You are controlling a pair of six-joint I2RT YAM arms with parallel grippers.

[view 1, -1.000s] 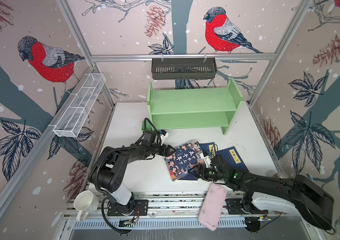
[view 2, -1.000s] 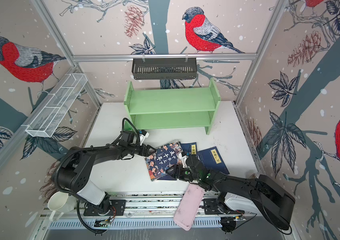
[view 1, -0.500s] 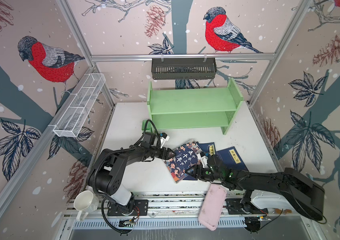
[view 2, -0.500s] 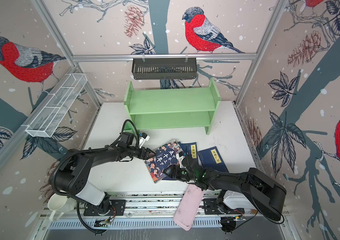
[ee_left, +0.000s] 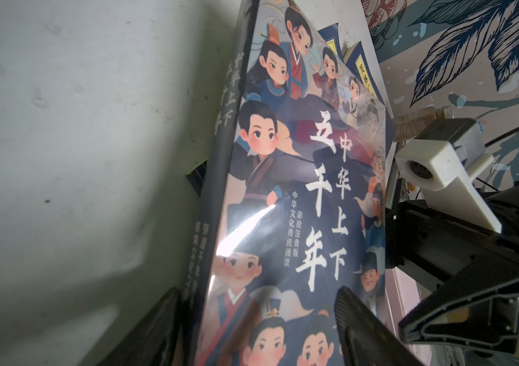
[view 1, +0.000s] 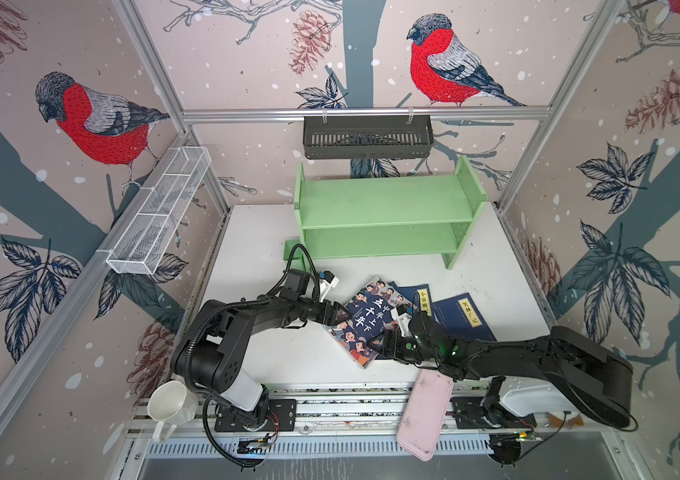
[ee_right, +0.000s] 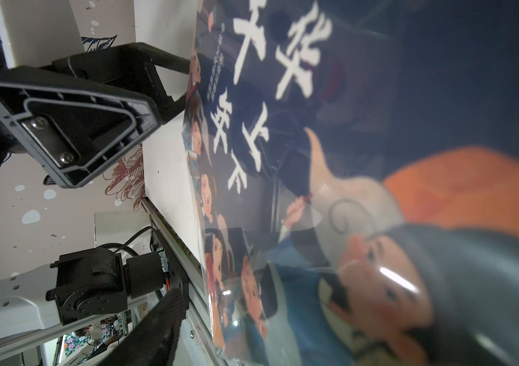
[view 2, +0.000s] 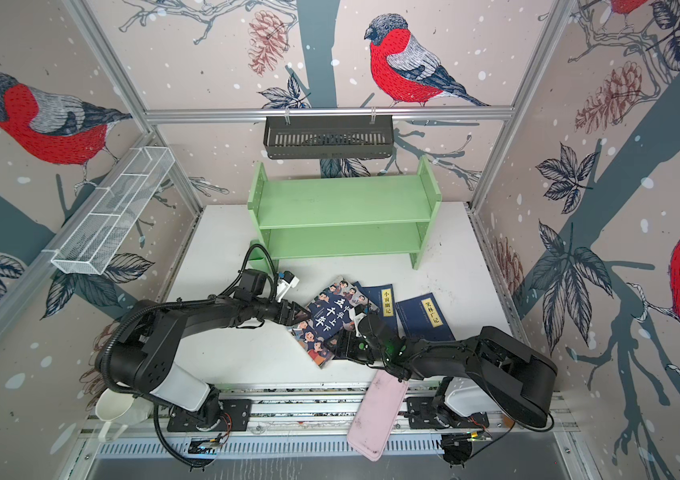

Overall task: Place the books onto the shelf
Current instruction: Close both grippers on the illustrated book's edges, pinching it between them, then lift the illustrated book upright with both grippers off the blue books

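**Right hand (view 1: 386, 343) slides in closer to the big book (view 1: 367, 320)**

It lies partly on the blue books (view 1: 469, 318), on the white surface (view 1: 288, 357). The left hand (view 1: 340, 316) is at its other side. Both hands are wide, pinching nothing yet. I think grabbing comes next: close, then lift. The green shelf (view 1: 384, 212) is well apart, with bare room between. A pink case (view 1: 425, 411) hangs over the front edge.

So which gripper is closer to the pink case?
The right. The right gripper is at the cartoon book, on its near corner just beyond the pink case. The left gripper is at the book's opposite side, farther off.
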